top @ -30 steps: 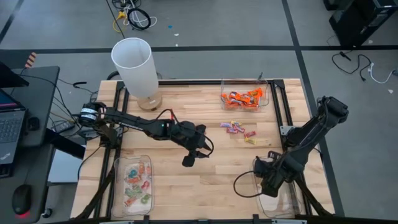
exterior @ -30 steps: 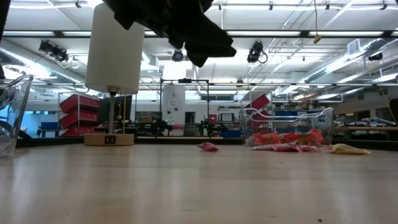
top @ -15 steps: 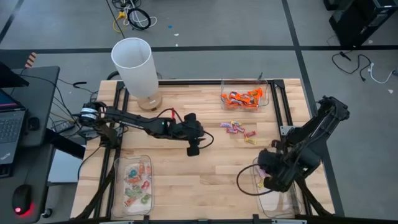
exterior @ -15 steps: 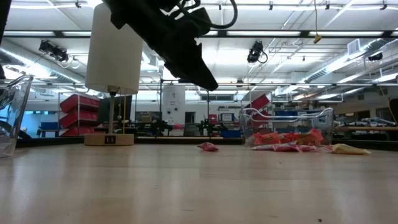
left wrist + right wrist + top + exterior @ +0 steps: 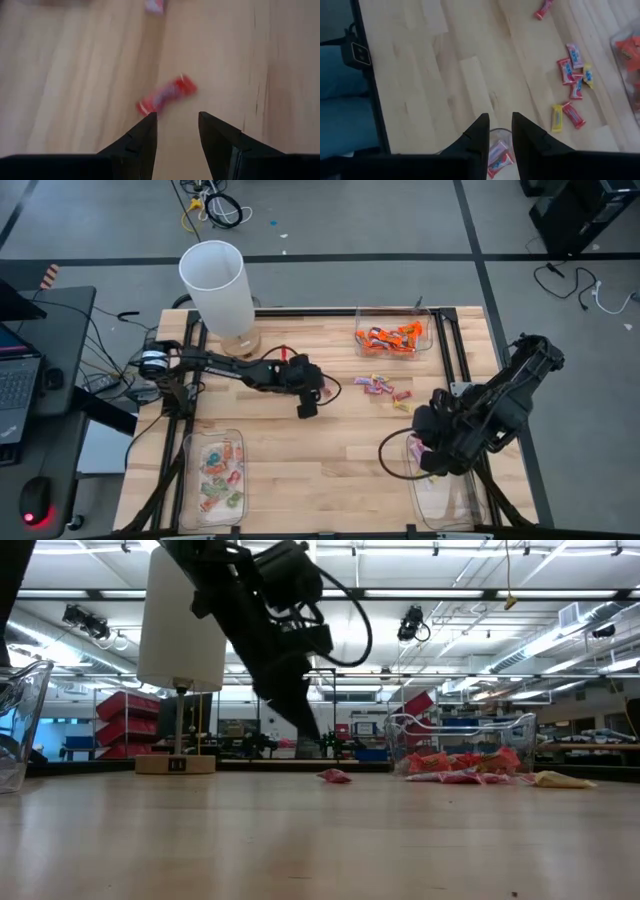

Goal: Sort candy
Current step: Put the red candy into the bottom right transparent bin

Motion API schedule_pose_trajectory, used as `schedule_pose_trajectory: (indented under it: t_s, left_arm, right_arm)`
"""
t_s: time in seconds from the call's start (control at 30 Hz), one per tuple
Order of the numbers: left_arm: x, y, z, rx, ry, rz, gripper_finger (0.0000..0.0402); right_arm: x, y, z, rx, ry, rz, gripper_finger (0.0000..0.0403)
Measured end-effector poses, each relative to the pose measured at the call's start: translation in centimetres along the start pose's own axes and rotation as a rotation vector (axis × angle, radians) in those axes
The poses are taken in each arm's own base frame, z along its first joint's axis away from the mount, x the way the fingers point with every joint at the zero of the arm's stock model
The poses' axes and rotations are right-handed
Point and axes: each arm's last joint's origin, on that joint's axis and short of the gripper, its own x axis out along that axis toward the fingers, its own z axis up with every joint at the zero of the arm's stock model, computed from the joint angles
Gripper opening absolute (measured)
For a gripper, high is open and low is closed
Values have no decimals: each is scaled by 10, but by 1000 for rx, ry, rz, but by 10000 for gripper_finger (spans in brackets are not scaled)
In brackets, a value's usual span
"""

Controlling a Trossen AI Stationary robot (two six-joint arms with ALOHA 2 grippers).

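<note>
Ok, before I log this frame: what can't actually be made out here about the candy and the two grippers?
- Right gripper: a pink candy shows between the fingers in the right wrist view; held or lying in the clear tray below cannot be told.
- Left gripper: open; motion blur hides the wrapper print of the red candy ahead.
- Loose candies: too small in the high view to count.
- Low view: the left arm hides things behind it.

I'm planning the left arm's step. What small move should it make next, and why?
Probably ease the left hand forward and down until its open fingers straddle the red candy lying on the table just ahead of them, then close; nothing is held yet.
</note>
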Motion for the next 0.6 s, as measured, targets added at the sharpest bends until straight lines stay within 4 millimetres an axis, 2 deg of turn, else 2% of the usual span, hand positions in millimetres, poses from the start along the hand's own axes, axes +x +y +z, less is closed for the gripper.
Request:
schedule_pose_trajectory:
  t_s: [0.37,0.6]
  left_arm:
    - [15,14,-1,-12,-2,31,147]
    - [39,19,-10,22,30,24,147]
  right_arm:
    - [1,-2,3,-54,-40,-34,68]
    - [1,-3,3,-57,-42,-38,68]
